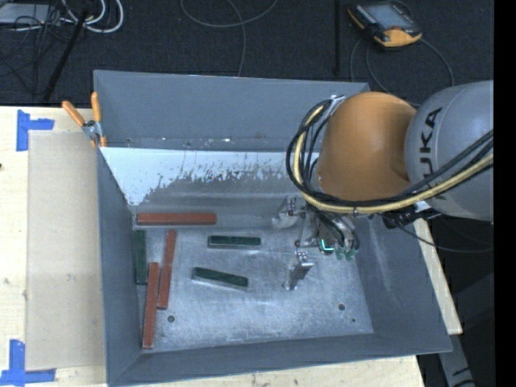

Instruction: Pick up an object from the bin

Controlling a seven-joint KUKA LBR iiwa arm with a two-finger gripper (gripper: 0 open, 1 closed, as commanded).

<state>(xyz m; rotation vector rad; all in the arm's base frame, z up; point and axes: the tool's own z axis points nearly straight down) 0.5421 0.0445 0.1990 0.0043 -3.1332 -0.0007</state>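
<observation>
My gripper [296,274] hangs below the arm's wrist over the right middle of the bin floor, above bare metal. The nearest thing is a short dark green bar [220,277], lying flat to its left and apart from it. A second dark green bar [235,241] lies a little further back, also to the left. Nothing shows in the gripper.
Along the bin's left side lie a reddish-brown bar [176,218] crosswise, two more reddish-brown bars [167,268] [150,305] lengthwise, and a dark green bar [140,256] against the wall. The arm's orange cover and cables hang over the bin's right rear.
</observation>
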